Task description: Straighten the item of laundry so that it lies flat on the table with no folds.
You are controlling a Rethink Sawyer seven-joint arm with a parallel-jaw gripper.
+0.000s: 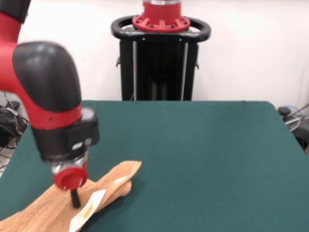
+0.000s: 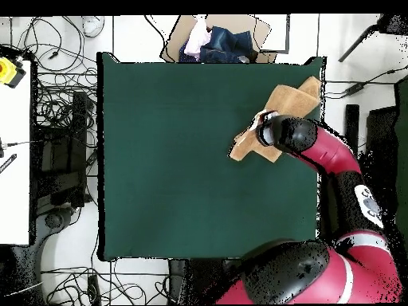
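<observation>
Lying bunched near one corner of the table (image 1: 203,145), the orange-tan terry hand towel (image 1: 53,208) forms a long, rumpled strip instead of a flat square. In the front view it runs from the lower left corner of the green top up toward the middle, ending in a narrow tongue with a fold along its edge. A small white care tag (image 1: 88,210) shows on the strip's lower side, beside a pale band.

The red and black arm comes down over the towel's left part, and the gripper (image 1: 75,198) points straight down with its dark tip touching or pressing into the cloth. Whether its fingers are apart or closed on the fabric cannot be told from either view.

In the overhead view the towel (image 2: 285,107) sits against the table's (image 2: 191,159) upper right corner, one end reaching the edge, the wrist covering its middle.
</observation>
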